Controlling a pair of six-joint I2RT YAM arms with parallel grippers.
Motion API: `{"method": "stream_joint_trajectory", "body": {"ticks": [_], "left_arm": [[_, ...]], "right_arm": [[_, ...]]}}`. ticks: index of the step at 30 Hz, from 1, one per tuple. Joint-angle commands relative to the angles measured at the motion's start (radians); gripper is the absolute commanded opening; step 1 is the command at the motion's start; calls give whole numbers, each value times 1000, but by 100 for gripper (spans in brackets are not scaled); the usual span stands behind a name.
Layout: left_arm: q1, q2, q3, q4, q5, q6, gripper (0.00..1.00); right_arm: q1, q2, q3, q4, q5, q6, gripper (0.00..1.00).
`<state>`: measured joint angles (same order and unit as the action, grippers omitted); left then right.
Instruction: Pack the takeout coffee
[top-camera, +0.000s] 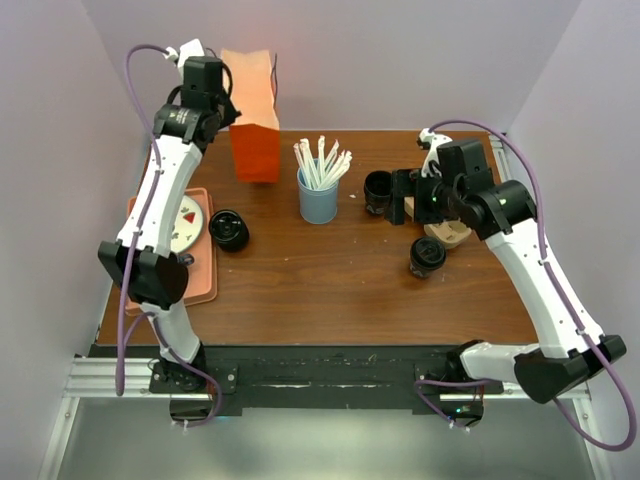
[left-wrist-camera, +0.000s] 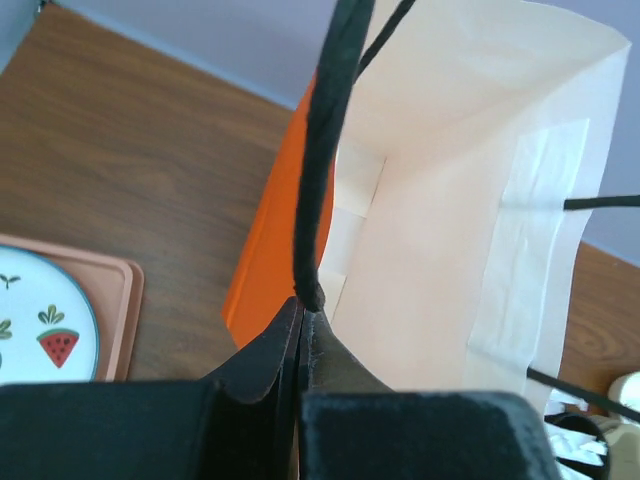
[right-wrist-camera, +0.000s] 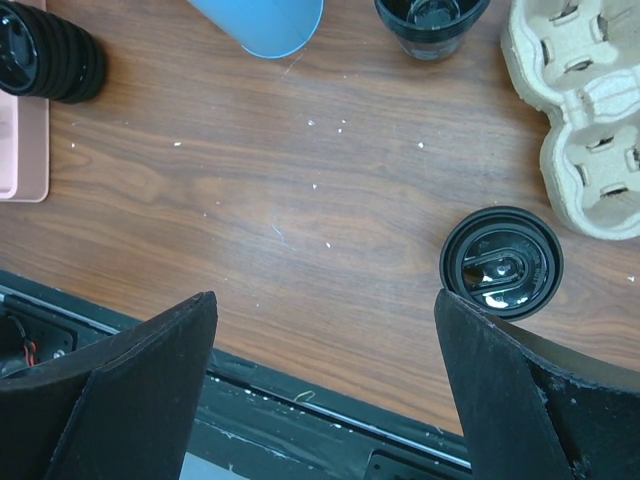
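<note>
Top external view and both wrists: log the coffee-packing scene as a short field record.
takeout coffee: lidded, upright, beside cup carrier, not gripped
paper bag: orange, upright, mouth open
left gripper: shut on bag handle
right gripper: open, empty, coffee close by one finger
packed: not yet

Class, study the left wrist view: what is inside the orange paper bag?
Inside the bag only pale inner walls show, nothing packed. Its bottom is covered by the left gripper, whose jaws pinch the black handle.
</note>
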<state>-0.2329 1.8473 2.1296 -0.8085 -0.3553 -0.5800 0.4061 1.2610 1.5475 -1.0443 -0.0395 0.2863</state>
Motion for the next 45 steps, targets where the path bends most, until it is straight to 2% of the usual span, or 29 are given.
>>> {"method": "stream_joint_trajectory", "body": {"ticks": [1,7,11,16,17,20,24,28,33,38,42,45], "left_arm": [[9,-117,55,68,27,68,0],[9,-282,-36,49,226,89,0],[7,-416,-94,-14,410,163,0],[7,-612,-327,48,637,186,0],[7,-653,-359,58,736,195,0],[-11,-704,-488,63,872,200,0],[-69,-734,-621,45,900,226,0],[-173,-722,-720,84,848,282,0],[-223,-622,-662,82,842,342,0],[-240,-536,-582,-27,845,445,0],[-258,-516,-611,-23,883,450,0],[-289,-500,-609,-50,816,470,3]], "right_arm": [[5,6,91,-11,7,-7,93],[3,26,167,-31,21,20,94],[5,17,204,-36,59,45,94],[5,-47,143,32,163,92,95],[5,-70,134,49,171,99,95],[3,-92,118,69,210,123,95],[4,-110,128,89,243,125,95],[5,-110,108,95,236,131,95],[5,-109,89,95,219,142,95],[5,-106,85,76,219,136,95],[5,-110,68,79,213,122,95],[3,-98,75,75,202,114,95]]}}
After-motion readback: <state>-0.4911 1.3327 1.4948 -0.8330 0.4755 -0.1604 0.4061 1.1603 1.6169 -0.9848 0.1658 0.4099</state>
